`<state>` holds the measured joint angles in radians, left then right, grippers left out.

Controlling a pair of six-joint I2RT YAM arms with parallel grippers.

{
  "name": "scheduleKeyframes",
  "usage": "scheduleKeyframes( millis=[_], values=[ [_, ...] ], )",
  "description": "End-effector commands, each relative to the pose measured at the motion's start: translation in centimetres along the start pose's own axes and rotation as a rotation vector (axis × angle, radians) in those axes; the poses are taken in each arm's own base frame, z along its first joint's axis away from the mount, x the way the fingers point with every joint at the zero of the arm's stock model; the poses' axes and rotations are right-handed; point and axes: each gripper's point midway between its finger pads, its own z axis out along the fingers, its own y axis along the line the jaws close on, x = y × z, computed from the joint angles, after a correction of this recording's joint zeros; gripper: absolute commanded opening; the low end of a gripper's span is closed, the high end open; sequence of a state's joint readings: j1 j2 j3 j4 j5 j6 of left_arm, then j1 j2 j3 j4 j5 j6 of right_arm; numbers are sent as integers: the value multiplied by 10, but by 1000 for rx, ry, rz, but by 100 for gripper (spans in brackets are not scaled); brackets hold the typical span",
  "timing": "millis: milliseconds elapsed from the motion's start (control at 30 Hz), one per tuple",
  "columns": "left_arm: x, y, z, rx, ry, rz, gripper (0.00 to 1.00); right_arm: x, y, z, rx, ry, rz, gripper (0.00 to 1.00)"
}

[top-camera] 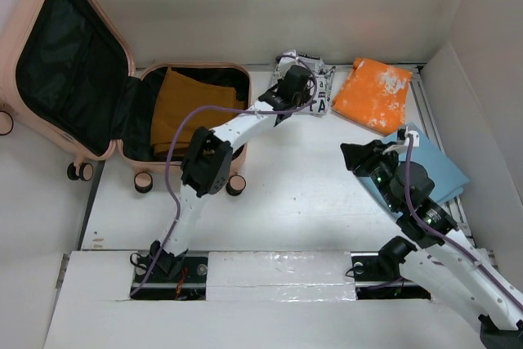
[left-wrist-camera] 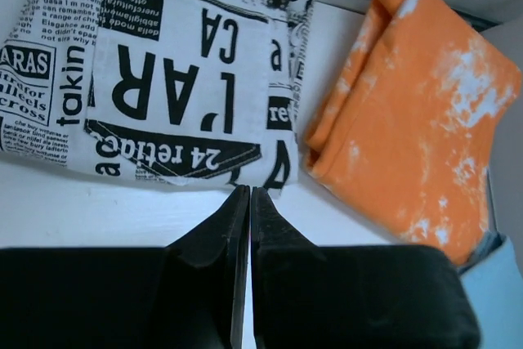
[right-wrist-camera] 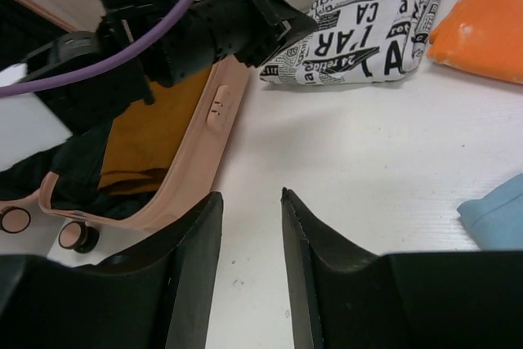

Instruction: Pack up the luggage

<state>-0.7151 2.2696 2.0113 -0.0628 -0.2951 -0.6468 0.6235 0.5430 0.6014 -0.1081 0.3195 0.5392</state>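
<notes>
Here, the open luggage (top-camera: 69,59) lies near the left gripper (left-wrist-camera: 248,199), on its left; that gripper is clenched on nothing, while the right gripper (right-wrist-camera: 252,200) gapes.

Newspaper-print cloth (left-wrist-camera: 180,79) bears bold black lettering reading "AR", "CA", "takin" and "ARAS", with the number "24" printed upside down; the finer print is illegible

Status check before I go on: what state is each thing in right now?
luggage, open, lid swung out to the left.
mustard garment, folded, inside the luggage.
newsprint cloth, lying on the table, outside the luggage.
orange cloth, folded, on the table.
blue cloth, flat on the table.
left gripper, fingers shut, empty.
right gripper, fingers open, empty.
</notes>
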Motion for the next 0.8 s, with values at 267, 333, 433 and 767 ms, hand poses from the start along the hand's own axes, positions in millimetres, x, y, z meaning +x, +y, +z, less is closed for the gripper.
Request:
scheduleKeyframes(
  millis=[267,333,433,767],
  values=[
    [13,20,47,-102,-25,-76,35,14,4,4,-17,67,-16,42],
    [21,26,53,-122,-21,-89,44,18,5,5,-23,81,-27,42],
    [31,36,55,-151,-12,-109,51,20,8,4,-44,94,-27,42],
    [68,36,83,-102,75,-164,49,25,14,3,-80,112,-25,42]
  ],
)
